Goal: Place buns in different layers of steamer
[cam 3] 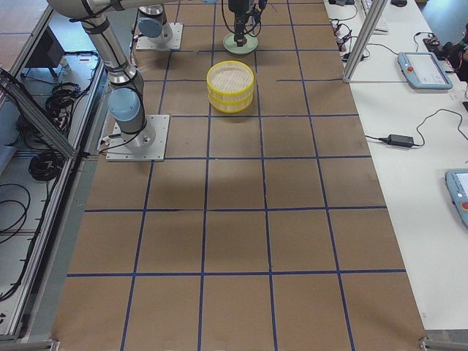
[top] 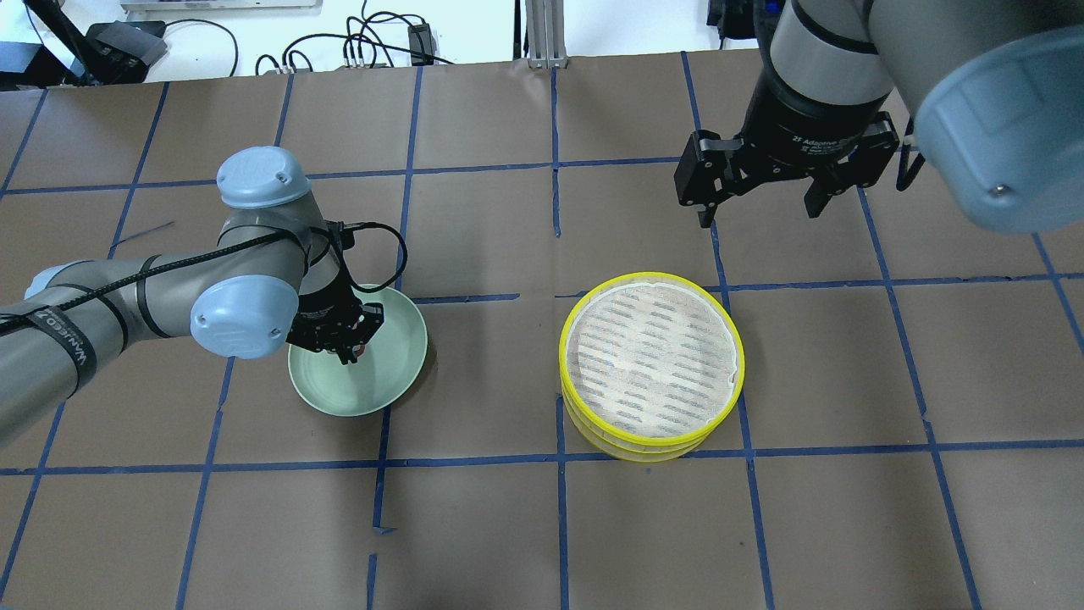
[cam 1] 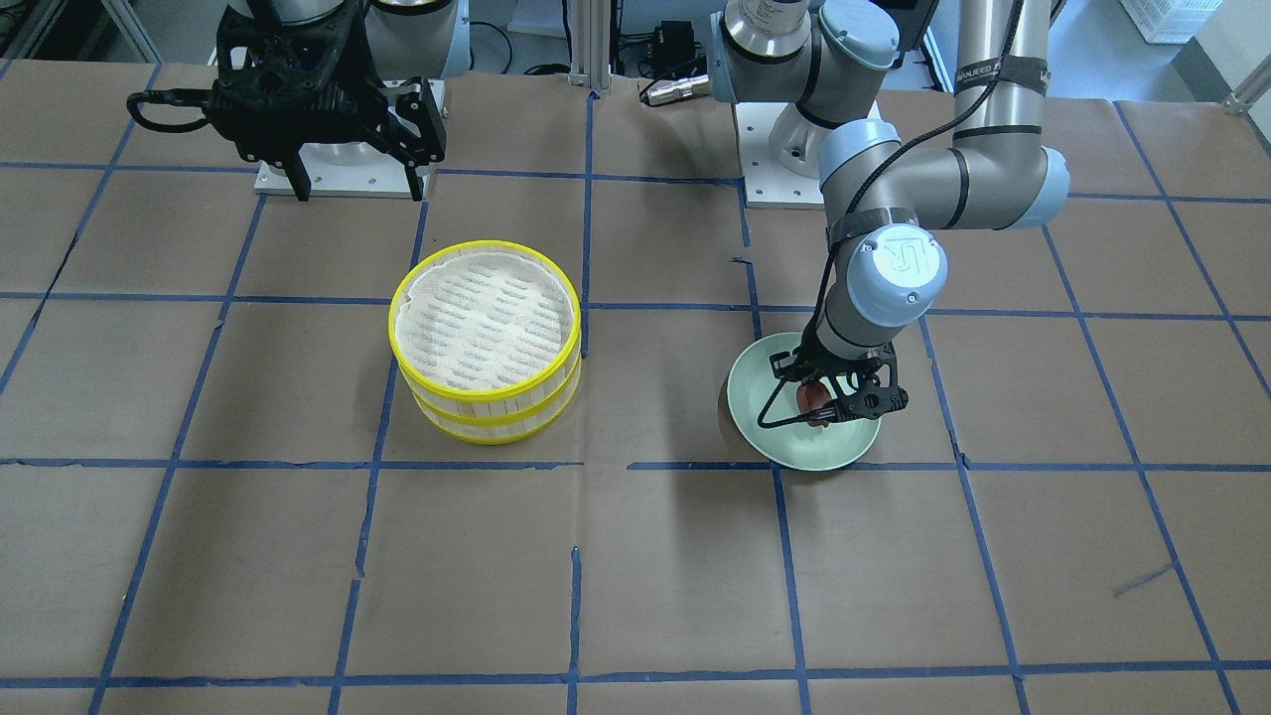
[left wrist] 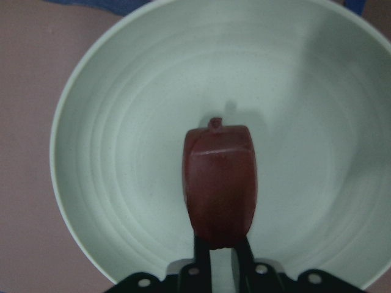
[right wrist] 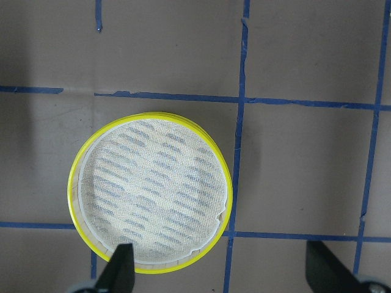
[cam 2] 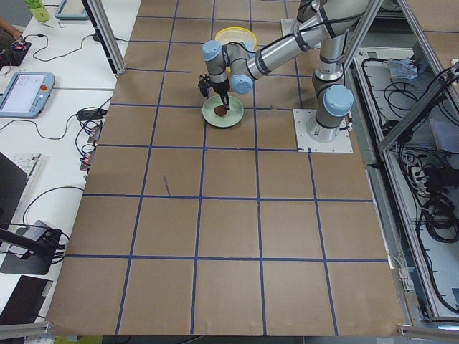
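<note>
The two steamer layers (cam 1: 487, 343) are stacked, with yellow rims and a bare white slotted floor on top (top: 650, 360); they also show in the right wrist view (right wrist: 149, 201). My left gripper (cam 1: 820, 405) is over the pale green plate (cam 1: 829, 449), shut on the reddish-brown loaf-shaped bun (left wrist: 220, 177), which it holds just above the plate's middle (top: 381, 377). My right gripper (top: 756, 210) hangs open and empty above the table behind the steamer. The translucent white bun is not in view.
The plate (left wrist: 122, 152) holds nothing else. Brown paper with blue tape lines covers the table (cam 1: 635, 576). Both arm bases (cam 1: 343, 174) stand at the robot's edge of the table. About one grid square separates the plate and the steamer.
</note>
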`<state>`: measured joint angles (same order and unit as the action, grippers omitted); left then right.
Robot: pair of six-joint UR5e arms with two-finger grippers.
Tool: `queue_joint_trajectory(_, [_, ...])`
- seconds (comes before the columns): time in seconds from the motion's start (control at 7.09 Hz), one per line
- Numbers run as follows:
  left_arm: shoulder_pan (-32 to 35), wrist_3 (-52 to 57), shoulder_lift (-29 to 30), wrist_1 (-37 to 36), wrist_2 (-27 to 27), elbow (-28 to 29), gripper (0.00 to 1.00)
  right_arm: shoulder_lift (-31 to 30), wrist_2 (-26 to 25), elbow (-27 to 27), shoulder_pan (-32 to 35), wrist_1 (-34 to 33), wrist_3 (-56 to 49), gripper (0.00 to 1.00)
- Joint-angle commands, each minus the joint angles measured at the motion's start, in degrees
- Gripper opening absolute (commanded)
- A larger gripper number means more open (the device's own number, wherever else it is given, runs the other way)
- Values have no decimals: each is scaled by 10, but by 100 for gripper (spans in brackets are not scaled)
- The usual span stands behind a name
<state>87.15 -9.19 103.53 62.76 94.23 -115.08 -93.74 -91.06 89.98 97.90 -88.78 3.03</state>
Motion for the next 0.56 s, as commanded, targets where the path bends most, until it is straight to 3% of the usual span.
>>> queue_joint_trajectory(0.0, [12, -10, -26, 50, 1, 44, 3, 5, 0, 0, -5, -18, -42, 100])
queue_joint_trajectory(0.28, [74, -67, -59, 157, -46, 147, 2, 6, 1, 0, -6, -18, -47, 100])
queue_joint_trajectory(0.42, [126, -117, -61, 169, -72, 182, 2, 6, 1, 0, -7, -20, -46, 100])
